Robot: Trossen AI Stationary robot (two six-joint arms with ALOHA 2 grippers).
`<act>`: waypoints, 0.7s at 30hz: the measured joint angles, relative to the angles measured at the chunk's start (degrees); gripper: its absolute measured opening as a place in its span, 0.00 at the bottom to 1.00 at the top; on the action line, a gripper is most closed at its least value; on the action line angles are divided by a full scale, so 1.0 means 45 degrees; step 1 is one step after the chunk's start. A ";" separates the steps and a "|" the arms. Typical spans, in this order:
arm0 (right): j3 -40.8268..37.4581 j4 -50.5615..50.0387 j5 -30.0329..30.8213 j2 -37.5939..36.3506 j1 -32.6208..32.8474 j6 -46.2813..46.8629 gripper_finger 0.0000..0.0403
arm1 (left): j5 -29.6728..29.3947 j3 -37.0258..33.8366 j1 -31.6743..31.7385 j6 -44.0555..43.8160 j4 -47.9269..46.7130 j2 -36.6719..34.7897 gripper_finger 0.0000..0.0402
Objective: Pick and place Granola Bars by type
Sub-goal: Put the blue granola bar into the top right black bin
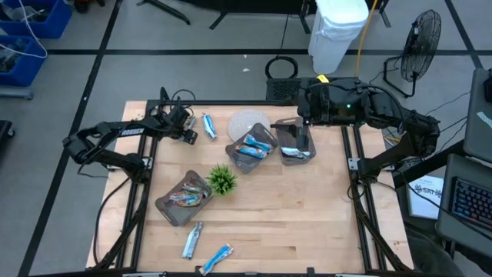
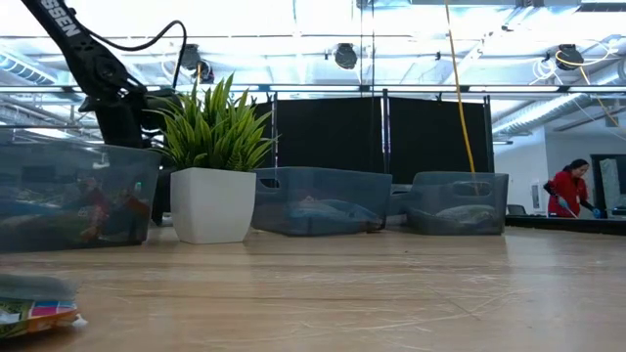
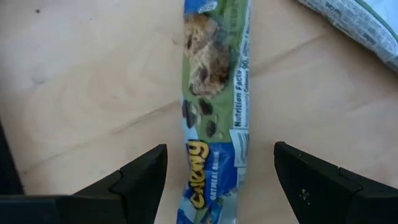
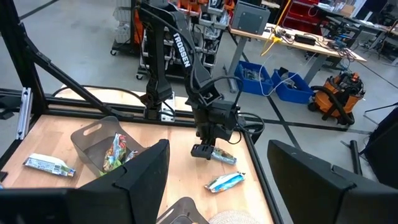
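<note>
You were at the pick step: your left gripper stood released over a green-and-blue granola bar lying flat on the table near the far left edge. The bar ran lengthwise between the fingers, touching neither. Next, you would likely need to lower and close across its narrow width. Farther off, your right gripper waited, released, above the rightmost tray.

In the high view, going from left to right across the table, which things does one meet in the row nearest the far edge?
Left gripper with open jaws → granola bar → round pale mat → middle grey tray → right grey tray, under the right gripper.
</note>
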 joint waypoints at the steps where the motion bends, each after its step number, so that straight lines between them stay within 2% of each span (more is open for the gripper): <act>1: 0.0000 -0.0002 0.0000 0.0000 0.0000 -0.0003 0.65 | -0.0018 -0.0003 0.0005 -0.0027 0.0012 0.0000 0.73; 4: 0.0000 0.0017 -0.0003 0.0000 0.0000 -0.0003 0.65 | -0.0045 -0.0016 0.0005 0.0112 0.0222 0.0000 0.70; 6: 0.0000 0.0119 0.0000 0.0000 0.0000 0.0002 0.65 | -0.0045 -0.0016 0.0057 0.0067 0.0241 0.0000 0.65; 15: 0.0000 0.0546 -0.0005 0.0000 0.0000 -0.0003 0.65 | 0.0314 -0.0016 0.0282 -0.0226 0.0233 0.0000 0.33; 21: 0.0000 0.0624 -0.0005 0.0000 0.0000 -0.0003 0.65 | 0.0773 -0.0002 0.0276 -0.0686 0.0282 -0.0015 0.15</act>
